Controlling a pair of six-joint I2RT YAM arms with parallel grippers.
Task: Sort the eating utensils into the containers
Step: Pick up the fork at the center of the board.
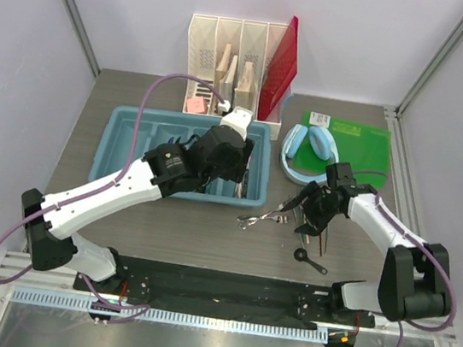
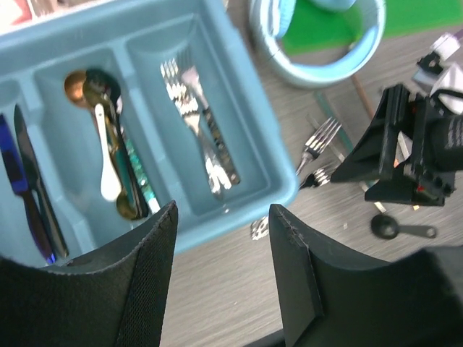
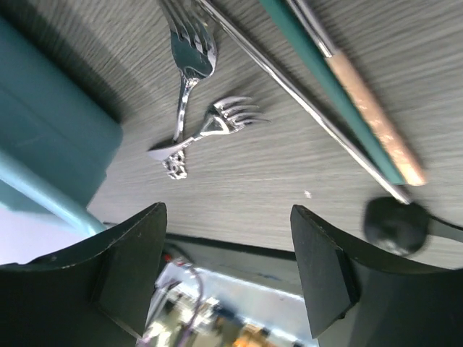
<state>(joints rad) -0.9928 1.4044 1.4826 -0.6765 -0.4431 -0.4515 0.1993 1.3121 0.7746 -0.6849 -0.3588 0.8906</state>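
Left fingers [image 2: 145,289] spread above tray [image 2: 264,137]; green packet's white label [image 1: 320,119] illegible.

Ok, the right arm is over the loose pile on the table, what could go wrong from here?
The two silver forks beside the tray overlap at their handles, so lifting one would probably drag the other.
The thin sticks lie flat, side by side; the right gripper, jaws open, may pinch several or slip.
The left gripper hovers over the tray's right end, close to the right gripper; they could collide.
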